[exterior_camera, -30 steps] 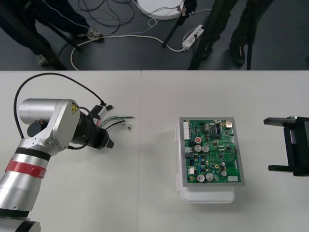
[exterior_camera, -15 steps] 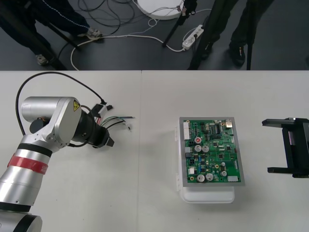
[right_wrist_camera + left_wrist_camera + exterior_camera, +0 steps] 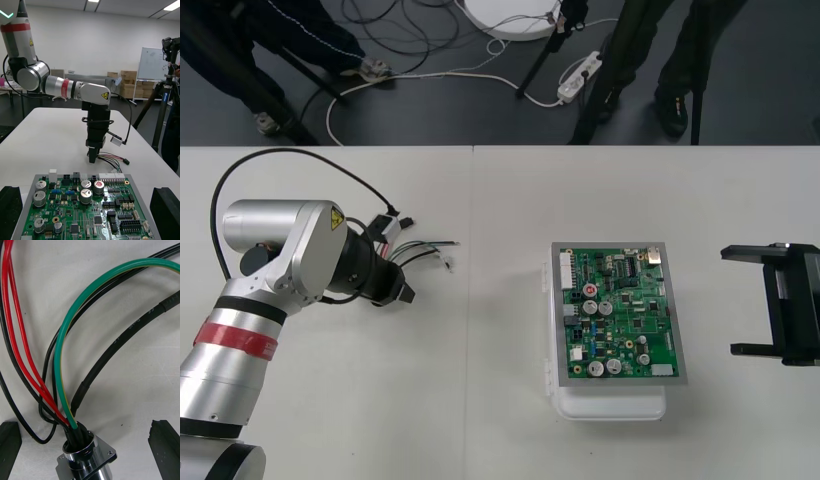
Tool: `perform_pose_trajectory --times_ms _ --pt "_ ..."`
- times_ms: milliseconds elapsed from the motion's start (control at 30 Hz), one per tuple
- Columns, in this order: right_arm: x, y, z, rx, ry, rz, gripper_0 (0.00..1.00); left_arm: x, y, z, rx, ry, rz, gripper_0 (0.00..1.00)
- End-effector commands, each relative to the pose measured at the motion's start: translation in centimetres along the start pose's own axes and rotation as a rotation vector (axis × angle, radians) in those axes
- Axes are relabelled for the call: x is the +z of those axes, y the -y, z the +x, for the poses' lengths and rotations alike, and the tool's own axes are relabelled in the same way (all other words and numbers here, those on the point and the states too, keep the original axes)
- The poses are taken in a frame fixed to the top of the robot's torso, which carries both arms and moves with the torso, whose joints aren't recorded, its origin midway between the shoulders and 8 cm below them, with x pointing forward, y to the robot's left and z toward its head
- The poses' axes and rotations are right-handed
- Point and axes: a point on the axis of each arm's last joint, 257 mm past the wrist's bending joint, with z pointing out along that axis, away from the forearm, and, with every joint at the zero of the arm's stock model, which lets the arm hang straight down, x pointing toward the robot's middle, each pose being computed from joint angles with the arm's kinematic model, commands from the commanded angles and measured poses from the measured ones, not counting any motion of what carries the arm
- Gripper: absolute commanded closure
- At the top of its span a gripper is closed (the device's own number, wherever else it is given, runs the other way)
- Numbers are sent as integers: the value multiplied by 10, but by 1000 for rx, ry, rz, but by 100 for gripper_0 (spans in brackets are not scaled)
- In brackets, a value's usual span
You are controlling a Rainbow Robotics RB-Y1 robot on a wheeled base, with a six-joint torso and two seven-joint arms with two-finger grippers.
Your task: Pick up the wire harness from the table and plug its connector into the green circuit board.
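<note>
The wire harness (image 3: 426, 250) lies on the table at the left, its red, black and green wires (image 3: 60, 352) fanning out from the round metal socket (image 3: 84, 457). My left gripper (image 3: 400, 286) stands low over it, open, with the flanged socket between its fingers (image 3: 9, 450) but untouched by them. From the right wrist view, that left gripper (image 3: 92, 155) points down at the table beside the wires (image 3: 111, 157). The green circuit board (image 3: 618, 325) sits on its white base (image 3: 608, 405) right of centre. My right gripper (image 3: 778, 305) waits open at the table's right edge, its fingers (image 3: 165, 212) well to the right of the board (image 3: 86, 213).
A wide stretch of bare table separates the harness from the board. A black cable (image 3: 300, 160) loops from the left arm over the table's far left. Beyond the far edge lie floor cables and tripod legs.
The left arm has shifted only slightly over the harness. The right gripper has crept a little leftward. The harness and board have not moved.
</note>
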Motion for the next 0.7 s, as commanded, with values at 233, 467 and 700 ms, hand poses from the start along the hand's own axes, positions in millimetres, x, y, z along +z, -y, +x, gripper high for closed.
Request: perform_pose_trajectory --times_ms 233,467,700 --pt "-9 5 -2 10 -50 -17 0 -15 -22 -18 19 35 -50 0" --pt "-8 5 -2 11 -47 -17 0 -11 -22 -14 40 21 -48 100" --pt "-7 6 -2 7 -43 -17 0 -10 -21 -13 50 16 -51 100"
